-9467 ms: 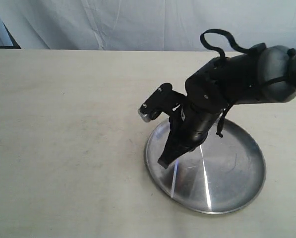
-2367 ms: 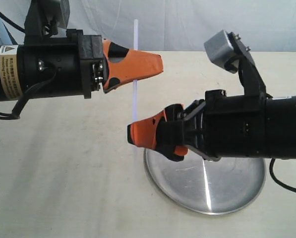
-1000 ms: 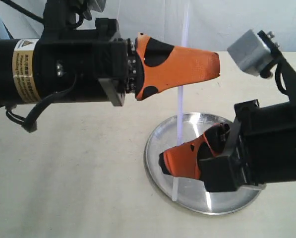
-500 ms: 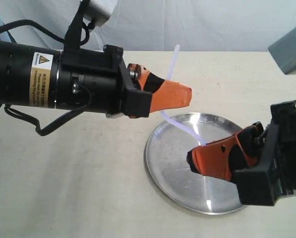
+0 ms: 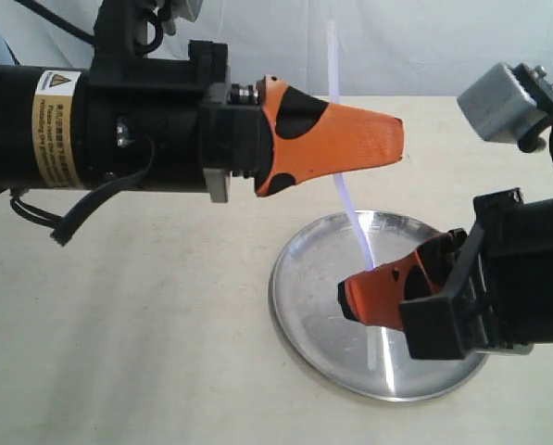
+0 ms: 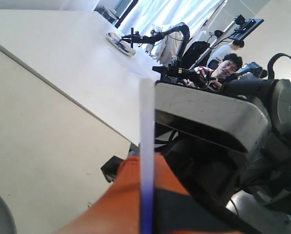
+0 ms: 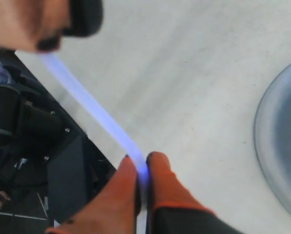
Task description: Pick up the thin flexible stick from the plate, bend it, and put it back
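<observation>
Orange jaws on both arms are pinched on the thin flexible stick point(image 5: 355, 222), with the left gripper point(image 5: 387, 144) high and the right gripper point(image 5: 350, 297) low. The stick hangs in the air over the plate point(image 5: 299, 306) — slanted, slightly bent between the grips — above the pale surface point(image 5: 146, 324).

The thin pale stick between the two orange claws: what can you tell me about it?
The thin flexible stick is a very slim, translucent pale-lilac rod, plastic by its look. It is held up over the plate, gently bent rather than straight. The left gripper pinches it high up, the right gripper lower down; both ends poke out free.
</observation>
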Controlling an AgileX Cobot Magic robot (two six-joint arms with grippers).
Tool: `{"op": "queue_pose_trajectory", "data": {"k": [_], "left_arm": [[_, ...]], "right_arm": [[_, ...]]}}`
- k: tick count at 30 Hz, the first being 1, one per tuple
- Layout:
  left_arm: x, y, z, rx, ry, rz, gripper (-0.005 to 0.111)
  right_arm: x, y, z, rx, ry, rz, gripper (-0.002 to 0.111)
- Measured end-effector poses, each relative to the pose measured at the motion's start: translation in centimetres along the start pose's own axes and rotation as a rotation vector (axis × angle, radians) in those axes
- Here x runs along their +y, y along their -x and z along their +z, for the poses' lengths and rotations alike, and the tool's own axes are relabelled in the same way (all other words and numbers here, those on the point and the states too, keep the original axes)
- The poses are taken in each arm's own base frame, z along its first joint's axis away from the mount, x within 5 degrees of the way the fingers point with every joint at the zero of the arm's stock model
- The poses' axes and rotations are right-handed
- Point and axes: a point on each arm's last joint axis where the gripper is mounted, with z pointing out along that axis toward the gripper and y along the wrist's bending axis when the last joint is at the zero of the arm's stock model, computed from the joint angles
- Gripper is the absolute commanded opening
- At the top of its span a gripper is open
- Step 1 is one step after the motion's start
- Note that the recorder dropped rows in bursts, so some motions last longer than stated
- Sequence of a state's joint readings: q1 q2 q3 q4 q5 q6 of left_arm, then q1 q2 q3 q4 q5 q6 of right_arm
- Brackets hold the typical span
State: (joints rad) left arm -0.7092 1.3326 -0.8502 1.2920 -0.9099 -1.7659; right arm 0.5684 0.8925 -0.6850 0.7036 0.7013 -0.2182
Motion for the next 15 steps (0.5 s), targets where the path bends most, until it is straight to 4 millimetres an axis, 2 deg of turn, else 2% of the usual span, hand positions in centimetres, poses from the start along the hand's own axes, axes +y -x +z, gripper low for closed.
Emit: {"op": "queue_pose_trajectory", "data": {"k": [3,10,13,15], "left_arm": [[0.2,0.1,0.0,-0.006,0.024,0.033,0.008],[0.9,0.2,0.0,-0.021,0.095,0.036,0.042],[1.1,0.4,0.0,-0.045,0.119,0.019,0.045],[1.2,0.5,0.0,-0.061,0.135,0.008,0.039]], "right_arm": [[0.1,-0.1,0.0,0.013,0.008,-0.006,-0.001],[0.2,-0.6,0.1,0.076,0.024,-0.020,-0.001],[0.4,-0.7,0.0,0.090,0.046,-0.027,-0.001],[0.4,-0.7,0.0,0.092,0.053,-0.036,-0.001]]}}
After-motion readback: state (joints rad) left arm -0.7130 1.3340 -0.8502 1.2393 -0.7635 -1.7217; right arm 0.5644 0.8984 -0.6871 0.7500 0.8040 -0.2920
